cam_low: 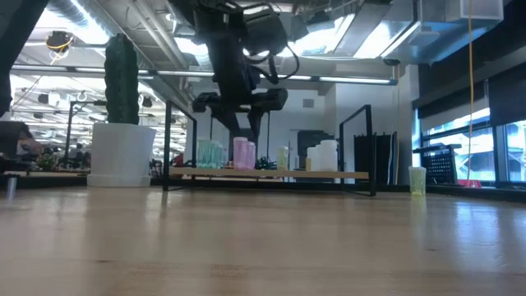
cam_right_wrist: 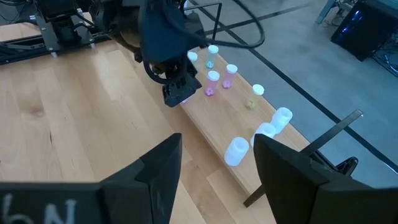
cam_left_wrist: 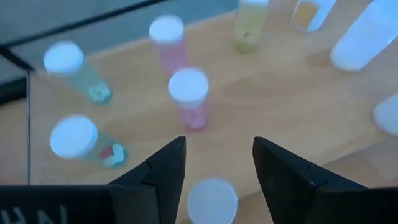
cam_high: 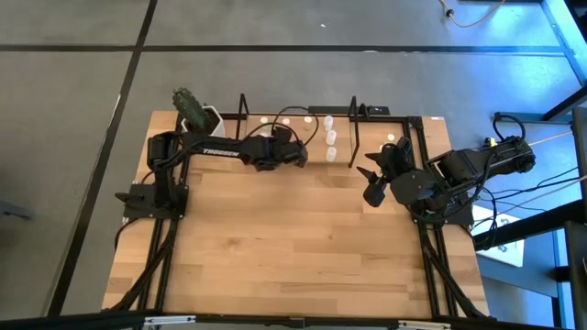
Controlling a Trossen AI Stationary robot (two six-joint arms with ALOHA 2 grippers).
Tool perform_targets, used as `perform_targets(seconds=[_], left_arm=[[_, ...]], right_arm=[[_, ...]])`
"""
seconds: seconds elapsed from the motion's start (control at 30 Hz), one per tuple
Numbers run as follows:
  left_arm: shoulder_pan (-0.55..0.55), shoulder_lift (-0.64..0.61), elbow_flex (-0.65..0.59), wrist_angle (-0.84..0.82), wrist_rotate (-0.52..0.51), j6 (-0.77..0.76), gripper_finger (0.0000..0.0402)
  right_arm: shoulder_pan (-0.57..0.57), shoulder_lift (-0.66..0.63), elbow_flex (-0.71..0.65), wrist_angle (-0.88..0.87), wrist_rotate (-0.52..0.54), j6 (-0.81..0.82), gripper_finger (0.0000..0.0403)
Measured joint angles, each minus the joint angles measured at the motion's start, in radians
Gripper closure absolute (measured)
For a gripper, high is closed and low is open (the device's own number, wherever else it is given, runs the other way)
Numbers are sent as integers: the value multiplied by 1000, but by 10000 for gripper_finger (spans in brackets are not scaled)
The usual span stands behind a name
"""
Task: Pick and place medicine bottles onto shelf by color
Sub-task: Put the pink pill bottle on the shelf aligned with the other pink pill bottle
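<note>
Most medicine bottles [cam_right_wrist: 213, 76] already stand sorted on the shelf [cam_low: 271, 174]. The left end effector [cam_left_wrist: 214, 171], fingers parted around a pink-tinted bottle [cam_left_wrist: 212, 200], hovers there. The right end effector [cam_right_wrist: 214, 165] waits open; one bottle [cam_low: 417, 180] remains on the worktop [cam_high: 293, 247].

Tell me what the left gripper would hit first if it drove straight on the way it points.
Probably the white-capped bottle sitting between the open jaws of the left gripper; beyond it stands a pink bottle on the shelf. Depth is hard to judge.

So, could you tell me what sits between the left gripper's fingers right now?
A white-capped bottle stands between the left gripper's open fingers in the left wrist view, with gaps both sides; it isn't clamped.
</note>
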Motion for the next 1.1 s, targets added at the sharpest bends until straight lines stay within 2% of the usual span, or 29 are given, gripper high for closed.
perform_targets(seconds=[0.2, 0.37, 0.57, 0.73, 0.83, 0.97, 1.1], left_arm=[[0, -4, 74, -44, -51, 69, 221], [-8, -4, 170, -138, -90, 115, 221], [-47, -12, 306, -280, -87, 177, 221], [-102, -42, 394, -386, 20, 238, 222], [-144, -59, 404, -482, 82, 238, 228], [-202, -59, 392, -662, 141, 157, 245], [-259, -58, 340, -746, 164, 66, 278]], right_arm=[[0, 0, 0, 0, 0, 0, 201], [0, 0, 0, 0, 0, 4, 201], [0, 0, 0, 0, 0, 4, 201], [0, 0, 0, 1, 0, 4, 201], [0, 0, 0, 2, -1, 4, 201], [0, 0, 0, 3, -5, 3, 201], [0, 0, 0, 3, -27, 1, 201]])
